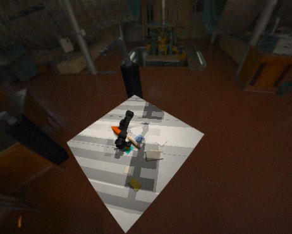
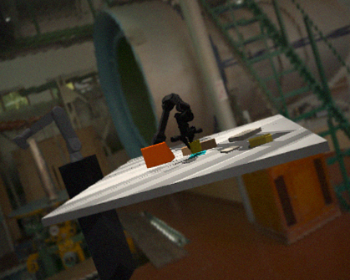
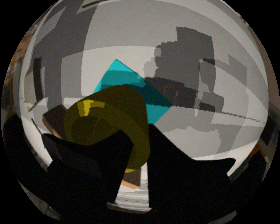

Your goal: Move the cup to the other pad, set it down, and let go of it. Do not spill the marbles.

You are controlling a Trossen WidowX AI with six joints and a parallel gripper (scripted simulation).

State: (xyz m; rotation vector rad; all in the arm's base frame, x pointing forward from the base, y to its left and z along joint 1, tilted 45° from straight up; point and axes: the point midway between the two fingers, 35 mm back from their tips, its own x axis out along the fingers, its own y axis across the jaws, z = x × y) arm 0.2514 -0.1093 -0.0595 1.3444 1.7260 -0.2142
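Observation:
An olive-yellow cup (image 1: pixel 127 147) (image 2: pixel 195 146) (image 3: pixel 103 121) is held at the cyan pad (image 1: pixel 129 151) (image 2: pixel 199 153) (image 3: pixel 118 75). I cannot tell whether its base touches the pad. My gripper (image 1: pixel 125 145) (image 2: pixel 190 145) (image 3: pixel 141 126) is shut on the cup's wall, with the dark fingers filling the bottom of the wrist view. A pale blue pad (image 1: pixel 139 138) lies a short way to the right of the cyan pad. The marbles inside the cup are not visible.
An orange wedge (image 1: pixel 115 129) (image 2: pixel 157 154) stands left of the arm. A wooden bar (image 1: pixel 134 141) (image 2: pixel 208 143) lies between the pads. A beige box (image 1: pixel 154 155) (image 2: pixel 244 134), a yellow block (image 1: pixel 135 183) (image 2: pixel 260 140) and a small beige tile (image 1: pixel 128 170) (image 2: pixel 229 149) lie further out.

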